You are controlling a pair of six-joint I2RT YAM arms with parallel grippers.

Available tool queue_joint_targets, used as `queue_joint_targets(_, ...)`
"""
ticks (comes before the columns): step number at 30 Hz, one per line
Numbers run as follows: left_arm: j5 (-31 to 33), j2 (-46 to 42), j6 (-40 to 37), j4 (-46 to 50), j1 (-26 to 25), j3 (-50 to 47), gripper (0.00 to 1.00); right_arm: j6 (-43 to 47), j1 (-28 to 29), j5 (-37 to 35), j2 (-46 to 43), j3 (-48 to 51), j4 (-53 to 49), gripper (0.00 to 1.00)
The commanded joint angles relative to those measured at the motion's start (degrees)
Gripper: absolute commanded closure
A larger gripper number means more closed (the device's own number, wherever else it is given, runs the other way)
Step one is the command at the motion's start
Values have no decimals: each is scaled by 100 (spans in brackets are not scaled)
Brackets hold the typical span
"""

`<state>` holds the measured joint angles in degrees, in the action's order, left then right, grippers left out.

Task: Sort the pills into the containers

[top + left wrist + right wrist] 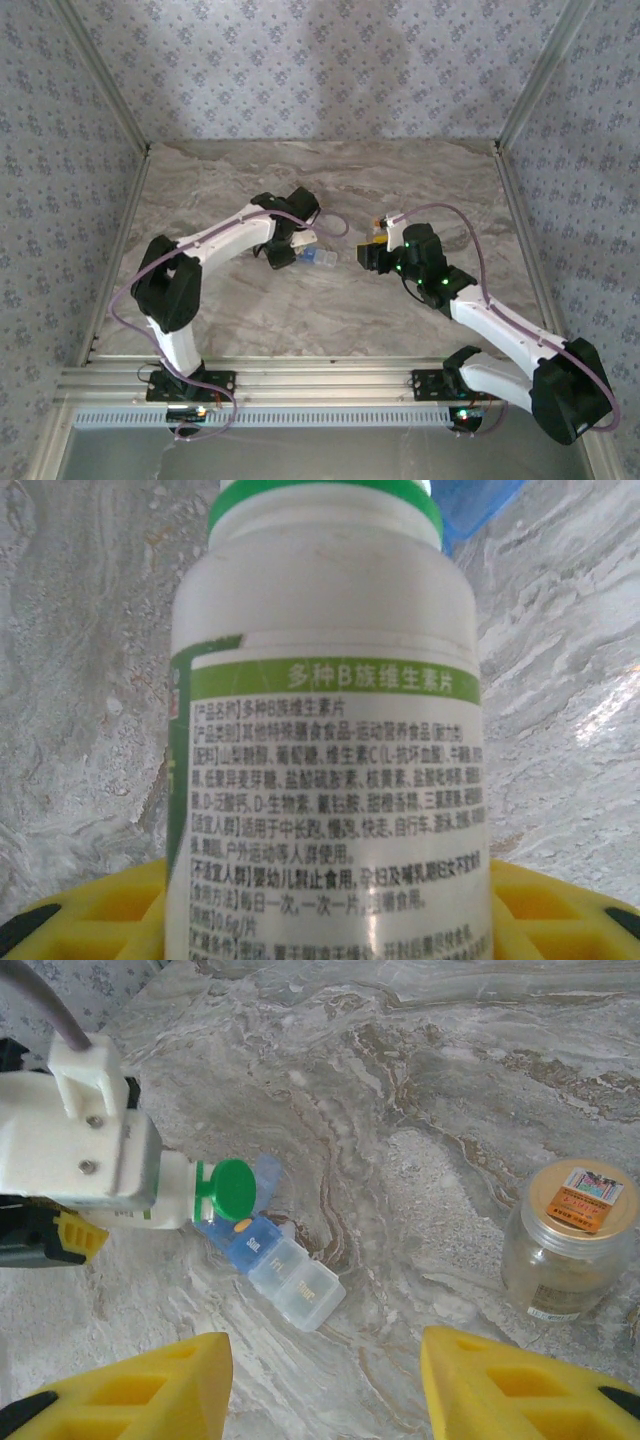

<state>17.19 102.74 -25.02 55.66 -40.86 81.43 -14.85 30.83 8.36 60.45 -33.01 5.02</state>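
Observation:
My left gripper is shut on a white pill bottle with a green collar and a label printed in Chinese. The bottle is held tipped sideways, its green flip cap hanging open over the pill organizer. The organizer's blue end compartment stands open and an orange pill lies at its edge. From above, the left gripper sits right beside the organizer. My right gripper hovers open above the table near the organizer, nothing between its yellow fingers.
A clear jar with a gold lid stands upright to the right of the organizer. It shows as a small orange spot beside my right gripper. Patterned walls and metal rails close in the marble table.

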Motion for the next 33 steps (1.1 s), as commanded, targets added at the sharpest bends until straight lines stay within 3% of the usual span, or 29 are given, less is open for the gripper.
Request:
queue_joint_targets(1,-205,-311,53,-96,21,27,100,-89,-3,59,53,53,140,46)
queue_joint_targets(17,-277,374,-181,-141,179,-303,100,-79,5,48,91,57,157,46)
queue_joint_targets(24,127,318,-328,27,114,-107,100,-96,10,89,178,45,184,46)
queue_joint_targets(29,806,276,-681,72,-116,-53,100,-96,10,79,187,41,185,46)
queue_joint_targets(33,832,364,-737,159,-157,52,100,-90,15,89,180,36,184,46)
